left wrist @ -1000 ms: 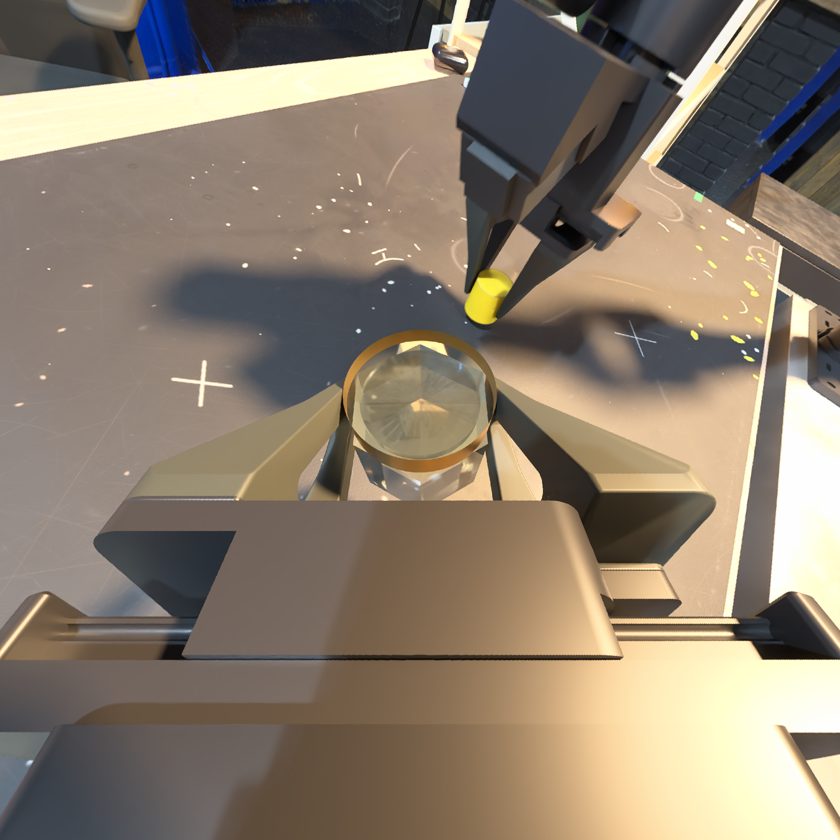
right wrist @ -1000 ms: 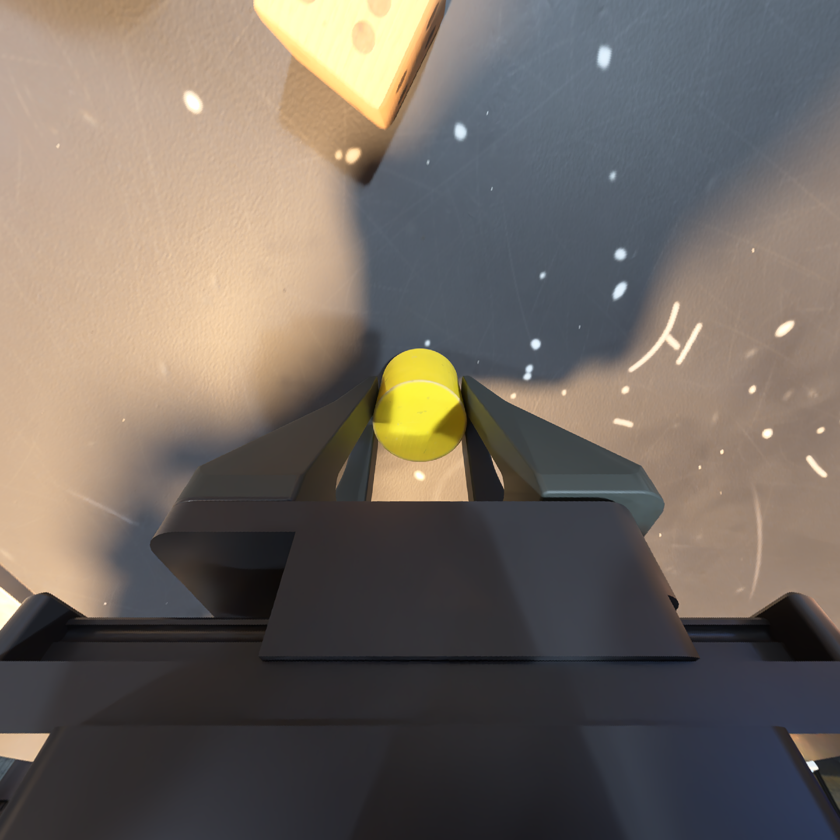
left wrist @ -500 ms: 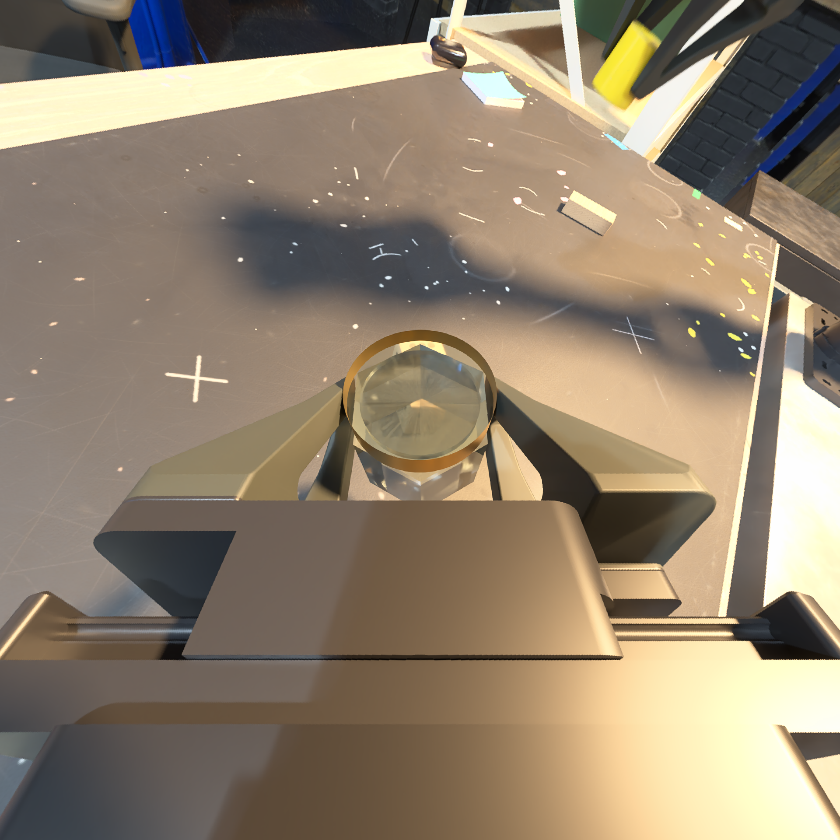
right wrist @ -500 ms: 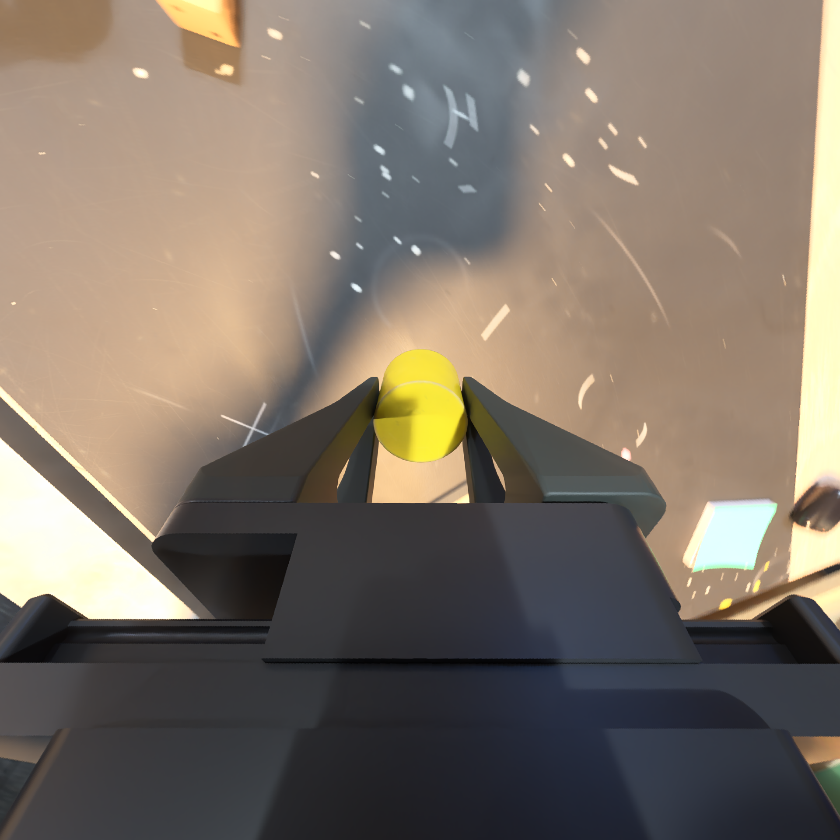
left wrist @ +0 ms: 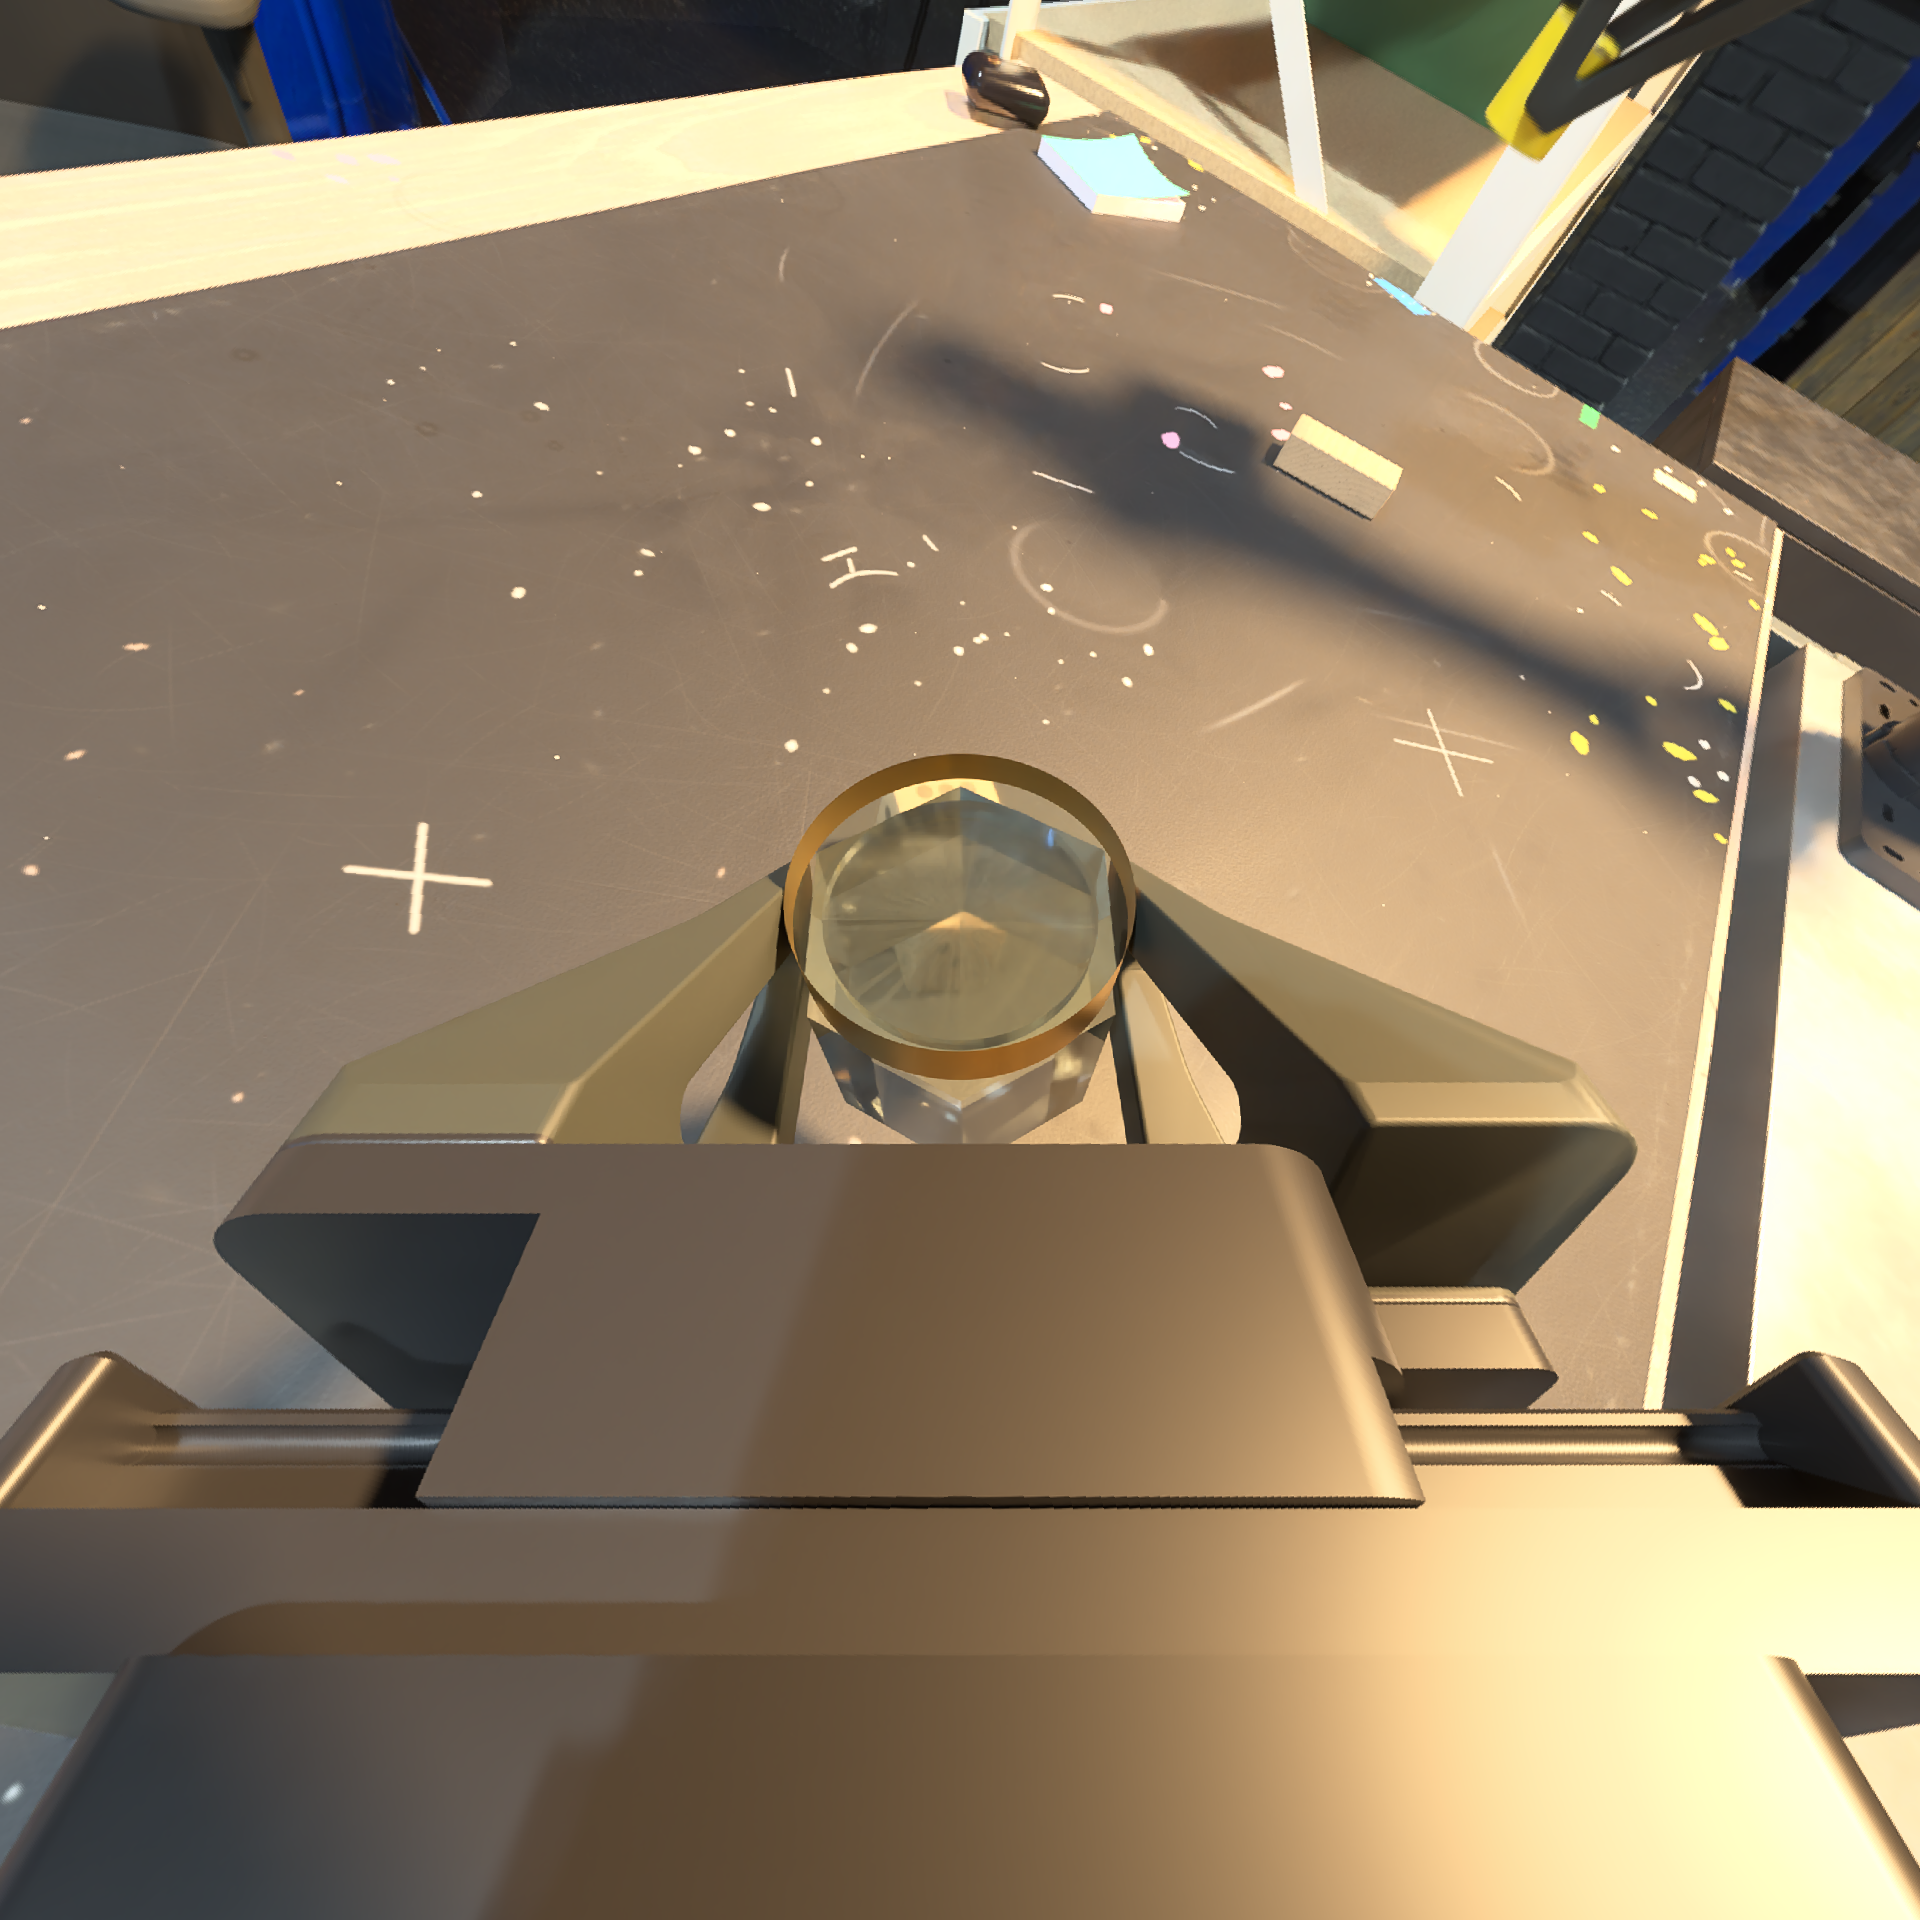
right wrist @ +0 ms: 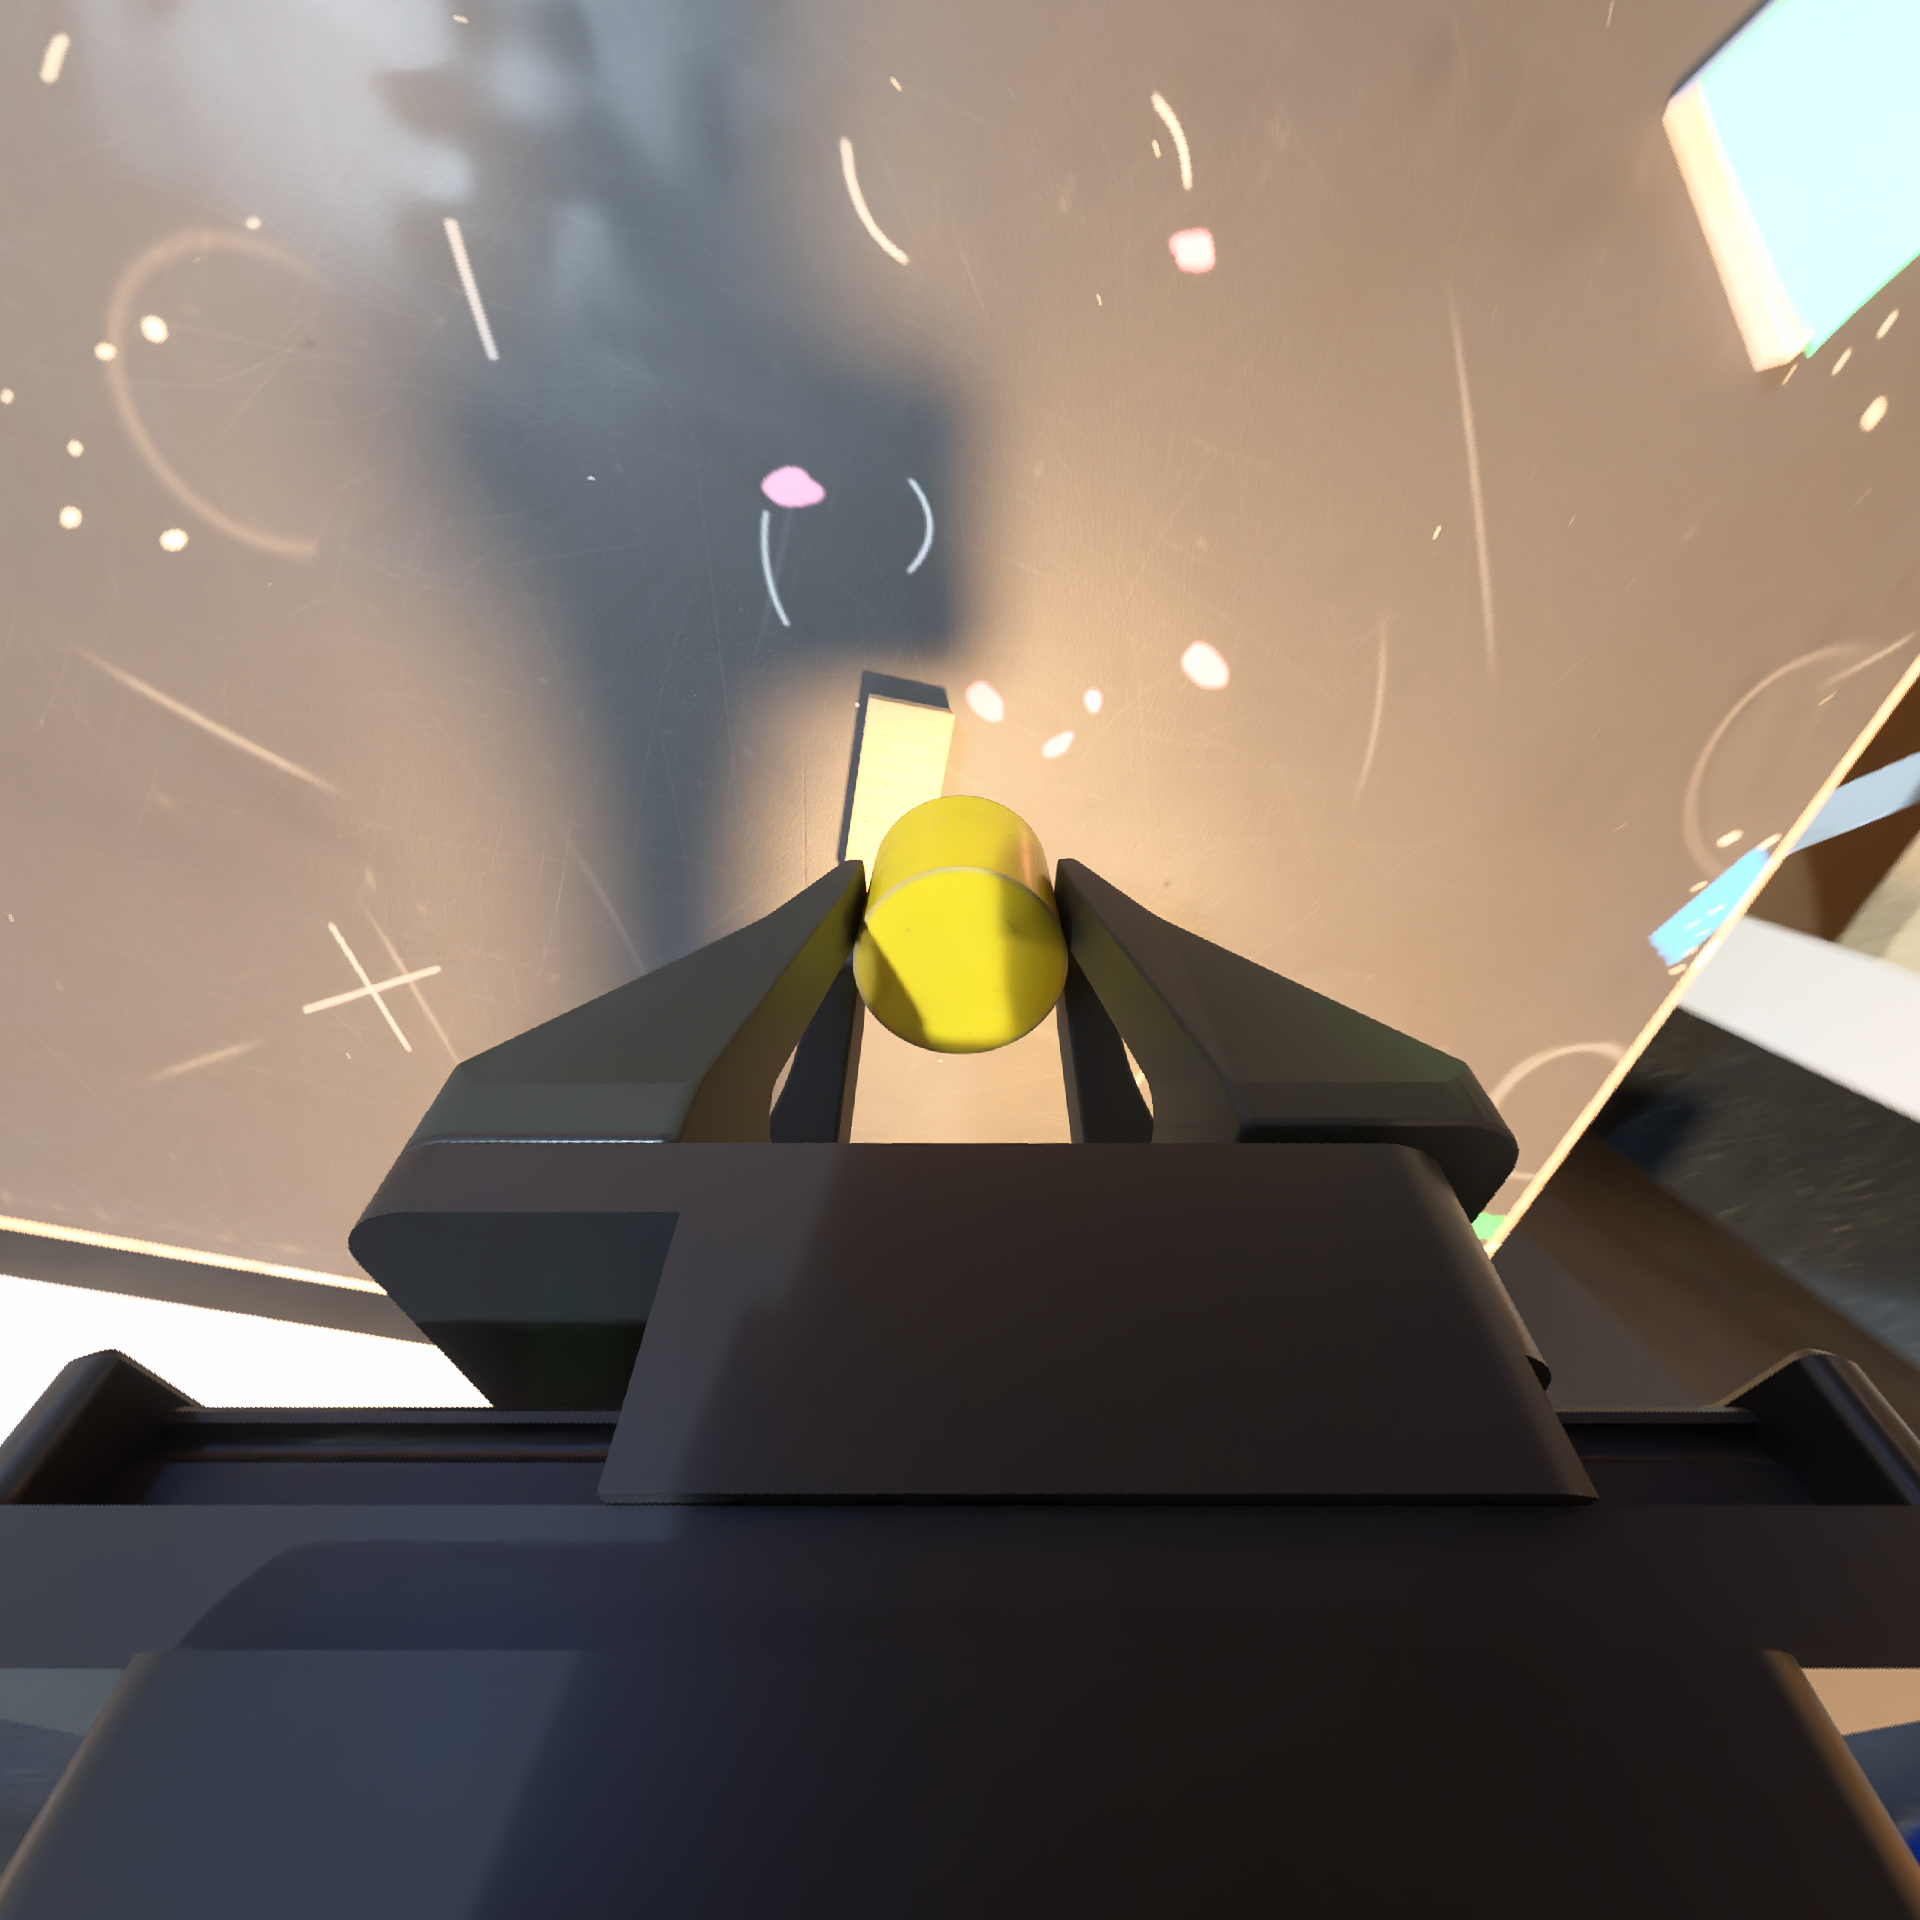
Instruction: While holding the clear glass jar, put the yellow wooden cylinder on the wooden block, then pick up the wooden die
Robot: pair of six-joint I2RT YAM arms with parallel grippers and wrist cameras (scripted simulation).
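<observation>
Left wrist view: left tool point(left wrist: 958, 925) clamps glass jar point(left wrist: 956, 920); right tool point(right wrist: 958, 925) pinches yellow cylinder point(right wrist: 961, 935).

Scuffed grey table point(left wrist: 623, 644) bears a wooden block point(left wrist: 1338, 464) and blue-topped pad point(left wrist: 1114, 179).

I see the clear glass jar point(left wrist: 956, 925) sitting between the two fingers of my left gripper point(left wrist: 958, 940), above the dark scratched table point(left wrist: 520, 540). Far ahead and to the right of it, the small pale wooden block point(left wrist: 1335, 476) lies flat on the table. Beyond that, near the far edge, rests a flat light-blue pad point(left wrist: 1114, 179). My right gripper point(right wrist: 961, 935) holds the yellow wooden cylinder point(right wrist: 961, 930) between its fingers, raised over the table, with the block directly past the cylinder and the pad off to the upper right.
</observation>
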